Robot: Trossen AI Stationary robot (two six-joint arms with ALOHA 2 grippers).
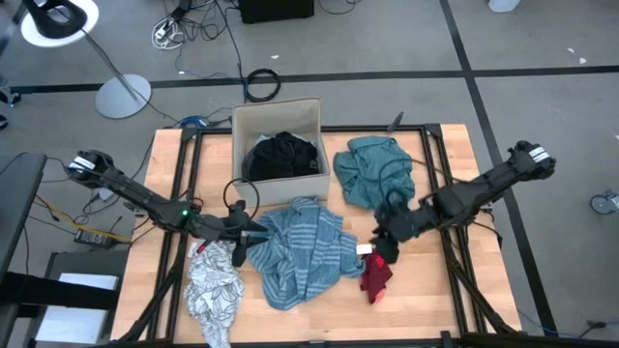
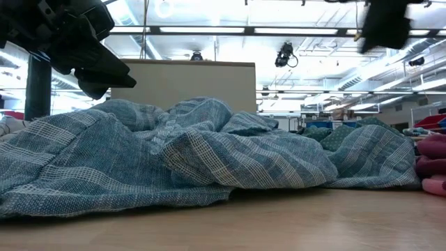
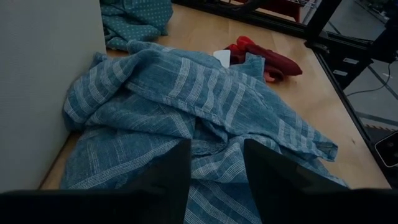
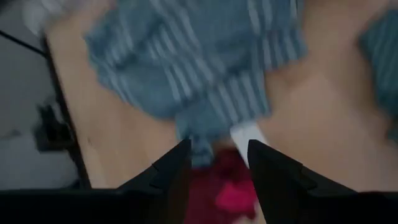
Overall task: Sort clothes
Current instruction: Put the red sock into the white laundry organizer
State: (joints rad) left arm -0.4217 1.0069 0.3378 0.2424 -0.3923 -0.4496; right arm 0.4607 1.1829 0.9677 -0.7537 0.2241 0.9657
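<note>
While spread across the table's (image 1: 455,300) lower centre, striped cloth (image 1: 300,249) lies between both grippers. Left gripper (image 1: 244,235) at its left edge, fingers apart, holding nothing. Right gripper (image 1: 385,237) just over red cloth (image 1: 376,277), fingers parted, empty. Teal piece (image 1: 373,170) upper right; patterned piece (image 1: 214,288) lower left; black clothes (image 1: 282,156) inside box (image 1: 238,145).

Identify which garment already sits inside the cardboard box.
The black garment. It alone lies inside the cardboard box; the teal piece, blue-striped shirt, red piece and white-grey patterned piece lie on the table.
</note>
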